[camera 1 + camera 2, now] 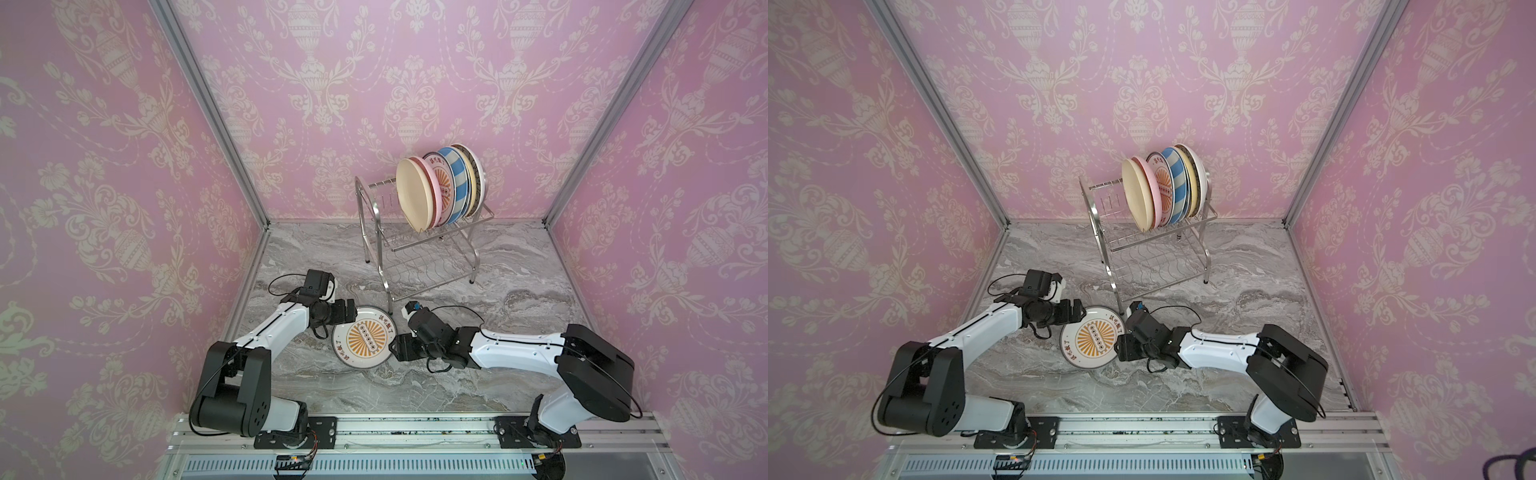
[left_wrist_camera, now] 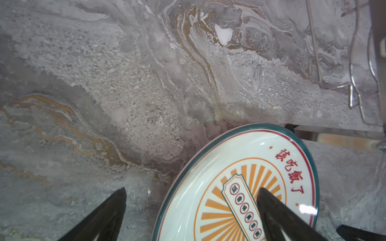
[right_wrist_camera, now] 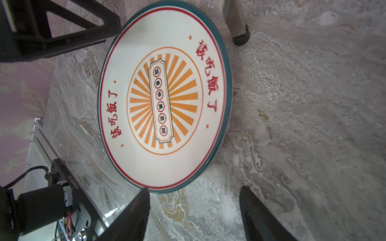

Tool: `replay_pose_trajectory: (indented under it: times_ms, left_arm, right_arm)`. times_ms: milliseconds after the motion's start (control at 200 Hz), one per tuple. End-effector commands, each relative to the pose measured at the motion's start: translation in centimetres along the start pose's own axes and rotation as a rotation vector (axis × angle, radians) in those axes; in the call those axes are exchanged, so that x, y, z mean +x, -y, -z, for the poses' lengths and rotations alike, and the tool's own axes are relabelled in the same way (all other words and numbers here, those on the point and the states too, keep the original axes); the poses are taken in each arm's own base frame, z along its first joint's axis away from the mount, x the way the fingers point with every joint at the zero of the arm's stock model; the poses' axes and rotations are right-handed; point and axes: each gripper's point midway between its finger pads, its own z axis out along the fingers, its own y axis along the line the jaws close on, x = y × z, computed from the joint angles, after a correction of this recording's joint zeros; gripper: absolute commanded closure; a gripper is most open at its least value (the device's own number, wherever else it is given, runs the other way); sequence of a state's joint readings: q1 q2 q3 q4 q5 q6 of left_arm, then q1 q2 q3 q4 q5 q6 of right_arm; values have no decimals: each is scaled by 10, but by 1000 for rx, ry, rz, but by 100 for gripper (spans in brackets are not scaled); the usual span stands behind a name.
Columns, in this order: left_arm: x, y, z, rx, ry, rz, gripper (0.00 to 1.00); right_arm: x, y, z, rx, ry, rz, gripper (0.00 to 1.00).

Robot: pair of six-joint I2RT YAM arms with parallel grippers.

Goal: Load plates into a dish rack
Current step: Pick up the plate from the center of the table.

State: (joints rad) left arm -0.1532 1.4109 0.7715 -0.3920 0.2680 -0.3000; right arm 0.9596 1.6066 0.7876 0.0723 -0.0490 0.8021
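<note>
Plates: one sunburst plate (image 1: 361, 343) lies flat on the marble (image 1: 519, 291), just before the near foot of the dish rack (image 1: 424, 266). On the rack's top tier stands one row of plates (image 1: 415, 193) on edge. I count six, but the rear ones overlap, so the count is unsure. Two grippers flank the flat plate: left gripper (image 1: 350, 314) and right gripper (image 1: 397, 347), fingers spread, clamping nothing.

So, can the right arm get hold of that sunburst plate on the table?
Probably yes. The right fingers stand open at the near rim of the sunburst plate, nothing between; the left fingers sit at its opposite edge, out of the way.
</note>
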Motion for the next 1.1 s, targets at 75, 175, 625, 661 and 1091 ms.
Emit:
replay_pose_trajectory:
  times_ms: [75,175,625,661,1091]
  left_arm:
    - [0,15,0,83,7,44,1]
    - [2,14,1,79,0,47,1]
    - [36,17,-10,98,-61,63,1]
    - [36,18,-9,99,-60,65,1]
    - [41,24,-5,107,-45,62,1]
  right_arm:
    - [-9,-11,-18,-107,6,-97,39]
    - [-9,-7,-22,-106,2,-117,40]
    - [-11,0,-39,-164,-13,-196,55]
    - [-11,2,-40,-163,-13,-201,56]
    - [-12,2,-43,-195,-3,-224,77]
